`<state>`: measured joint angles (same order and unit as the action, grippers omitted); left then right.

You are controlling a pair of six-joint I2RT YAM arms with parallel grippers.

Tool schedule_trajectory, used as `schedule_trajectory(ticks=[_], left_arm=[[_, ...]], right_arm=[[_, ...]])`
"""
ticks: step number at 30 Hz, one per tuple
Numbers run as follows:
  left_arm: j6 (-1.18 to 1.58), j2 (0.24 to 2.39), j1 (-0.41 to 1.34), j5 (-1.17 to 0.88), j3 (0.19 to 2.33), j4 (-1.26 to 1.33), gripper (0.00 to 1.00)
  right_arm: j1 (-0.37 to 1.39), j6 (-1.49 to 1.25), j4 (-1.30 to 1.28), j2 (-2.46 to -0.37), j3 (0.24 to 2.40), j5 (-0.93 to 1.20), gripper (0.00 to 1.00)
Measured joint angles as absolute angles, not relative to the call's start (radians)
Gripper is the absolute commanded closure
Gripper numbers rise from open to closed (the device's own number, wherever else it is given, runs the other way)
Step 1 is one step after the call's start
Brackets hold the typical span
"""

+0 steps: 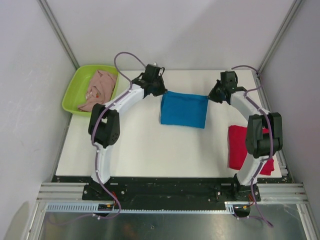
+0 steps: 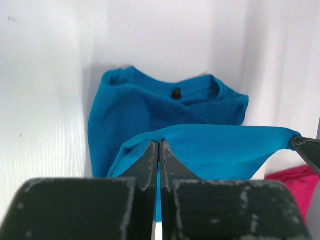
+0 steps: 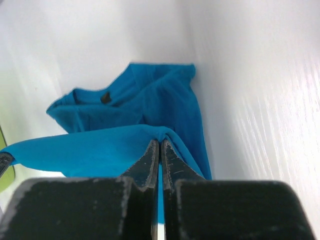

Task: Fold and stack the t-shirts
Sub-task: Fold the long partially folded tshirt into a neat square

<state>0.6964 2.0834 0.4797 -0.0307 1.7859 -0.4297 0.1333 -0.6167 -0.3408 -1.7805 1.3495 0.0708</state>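
Observation:
The bright blue t-shirt (image 1: 184, 109) hangs stretched between both grippers near the back middle of the table, its lower part lying on the surface. My left gripper (image 1: 160, 91) is shut on its left top corner; in the left wrist view the jaws (image 2: 159, 144) pinch a fold of blue t-shirt (image 2: 220, 150). My right gripper (image 1: 210, 96) is shut on the right top corner, with blue t-shirt (image 3: 100, 150) bunched at the fingertips (image 3: 160, 142). A red t-shirt (image 1: 240, 147) lies at the right edge, partly under the right arm. A pale pink t-shirt (image 1: 99, 89) sits crumpled in the tray.
A lime-green plastic tray (image 1: 75, 90) stands at the back left corner of the white table (image 1: 150, 150). Grey walls with metal posts close in the back and both sides. The red t-shirt (image 2: 295, 182) shows at the lower right of the left wrist view.

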Motion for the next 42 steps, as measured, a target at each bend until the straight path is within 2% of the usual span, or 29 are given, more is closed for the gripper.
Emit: schedule_trajectory(ticks=[5,13,26,28,32,34,37,42], left_arm=[[0.696,2.193,0.460,-0.030,1.910,-0.429,1.00],[0.699,2.273,0.434,-0.020,1.979,-0.427,1.00],[0.698,2.268,0.427,0.059,1.944,-0.376,1.00],[0.698,2.268,0.419,0.069,1.943,-0.375,1.00],[0.699,2.271,0.395,0.085,1.943,-0.358,1.00],[0.699,2.279,0.377,0.095,1.943,-0.349,0.99],[0.701,2.302,0.349,0.101,1.948,-0.336,0.88],[0.709,2.352,0.310,0.099,1.967,-0.322,0.50]], right_arm=[[0.118,-0.611,-0.313,-1.919,1.478,0.080,1.00],[0.114,-0.607,-0.297,-2.105,1.649,0.096,1.00],[0.125,-0.616,-0.258,-2.162,1.748,0.111,0.99],[0.135,-0.616,-0.244,-2.191,1.791,0.112,0.87],[0.147,-0.612,-0.234,-2.289,1.910,0.120,0.50],[0.146,-0.604,-0.247,-2.351,1.989,0.126,0.40],[0.138,-0.585,-0.300,-2.426,2.102,0.134,0.36],[0.134,-0.544,-0.371,-2.433,2.149,0.134,0.39]])
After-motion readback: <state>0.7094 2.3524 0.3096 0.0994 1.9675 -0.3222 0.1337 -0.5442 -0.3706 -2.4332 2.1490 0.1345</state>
